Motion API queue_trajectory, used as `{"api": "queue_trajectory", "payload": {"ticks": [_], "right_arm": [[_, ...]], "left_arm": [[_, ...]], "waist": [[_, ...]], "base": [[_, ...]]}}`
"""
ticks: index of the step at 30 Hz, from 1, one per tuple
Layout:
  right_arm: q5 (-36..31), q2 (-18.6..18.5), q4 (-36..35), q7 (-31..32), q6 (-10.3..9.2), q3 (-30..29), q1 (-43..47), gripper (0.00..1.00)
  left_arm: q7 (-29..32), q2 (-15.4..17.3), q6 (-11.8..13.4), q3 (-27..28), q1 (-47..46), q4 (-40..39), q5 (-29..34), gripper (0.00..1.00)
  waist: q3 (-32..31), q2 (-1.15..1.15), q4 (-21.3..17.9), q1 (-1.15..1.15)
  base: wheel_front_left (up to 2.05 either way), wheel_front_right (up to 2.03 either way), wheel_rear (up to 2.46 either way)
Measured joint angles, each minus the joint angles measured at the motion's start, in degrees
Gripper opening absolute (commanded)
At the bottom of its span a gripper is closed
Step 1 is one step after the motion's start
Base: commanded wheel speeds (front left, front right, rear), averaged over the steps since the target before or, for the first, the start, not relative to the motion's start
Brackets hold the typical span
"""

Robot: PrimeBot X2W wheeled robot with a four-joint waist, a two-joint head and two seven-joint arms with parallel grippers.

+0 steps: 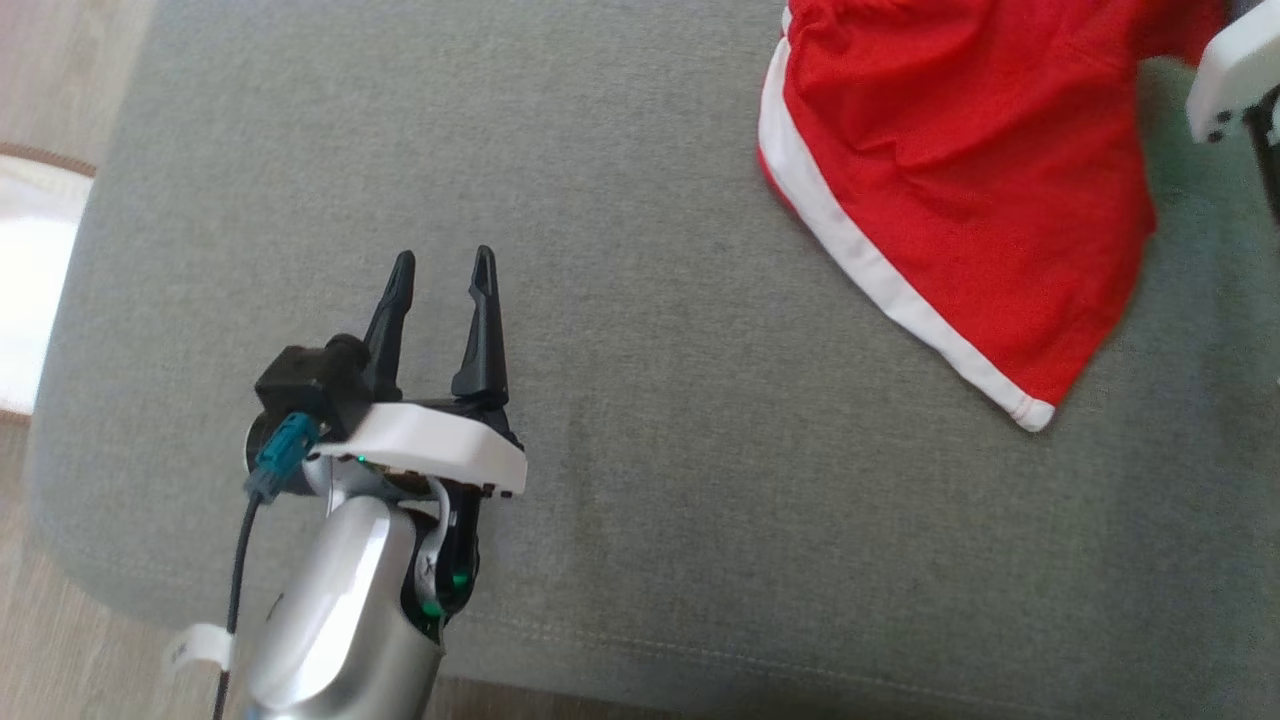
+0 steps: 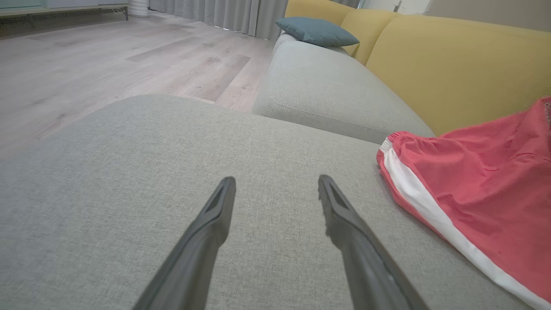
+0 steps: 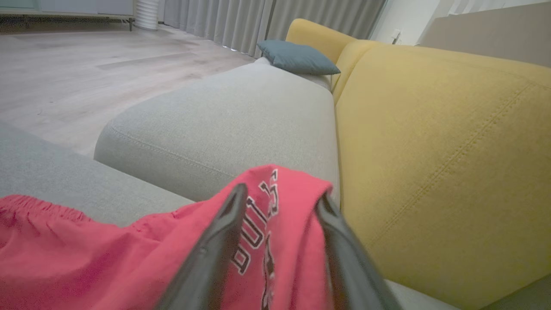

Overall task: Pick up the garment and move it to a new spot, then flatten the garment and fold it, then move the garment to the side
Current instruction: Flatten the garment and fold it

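Observation:
The garment is a pair of red shorts (image 1: pixel 950 170) with a white side stripe, lying rumpled at the far right of the grey seat cushion (image 1: pixel 640 350). My left gripper (image 1: pixel 444 255) stands open over bare cushion, well to the left of the shorts (image 2: pixel 473 185), with nothing between its fingers (image 2: pixel 215 224). My right gripper (image 3: pixel 280 193) is open, its two fingers spread over a raised fold of the shorts (image 3: pixel 107 249) that bears dark lettering. In the head view just its white wrist housing (image 1: pixel 1235 75) shows, at the shorts' right edge.
A yellow backrest (image 3: pixel 430 172) rises right behind the shorts. A second grey cushion (image 2: pixel 323 86) with a blue-grey pillow (image 2: pixel 318 32) lies beyond. Wooden floor (image 2: pixel 107 56) runs past the cushion's edge, and a pale round object (image 1: pixel 30 280) sits on the floor at left.

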Motion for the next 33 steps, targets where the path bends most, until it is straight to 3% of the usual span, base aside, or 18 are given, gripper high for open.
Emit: {"api": "queue_trajectory", "payload": {"ticks": [7, 12, 24, 33], "right_arm": [[0.26, 2.56, 2.19, -3.19, 0.0, -0.55, 0.92, 1.0], [3.67, 6.08, -0.99, -3.7, 0.0, -0.49, 7.32, 1.0], [12.96, 12.68, -25.7, -3.87, 0.0, -1.35, 32.68, 1.0], [15.93, 15.33, -38.24, -3.87, 0.0, -0.57, 50.68, 1.0]], "left_arm": [[0.0, 0.0, 0.01, 0.52, -0.01, 0.04, 0.02, 1.0], [0.0, -0.03, -0.13, 1.71, 0.1, 0.02, 0.52, 1.0], [0.0, 0.02, -0.56, 4.33, 4.5, -1.41, 0.6, 1.0], [0.0, 0.02, -1.04, 4.58, 6.95, -1.58, 0.6, 1.0]], "waist": [[-1.47, 0.0, -2.68, 0.0], [-3.67, 0.0, -5.6, 0.0], [-10.49, 0.0, -12.55, 0.0], [-12.87, 0.0, -16.2, 0.0]], "base": [[0.0, 0.0, 0.0], [0.0, 0.0, 0.0], [0.0, 0.0, 0.0], [0.0, 0.0, 0.0]]}}
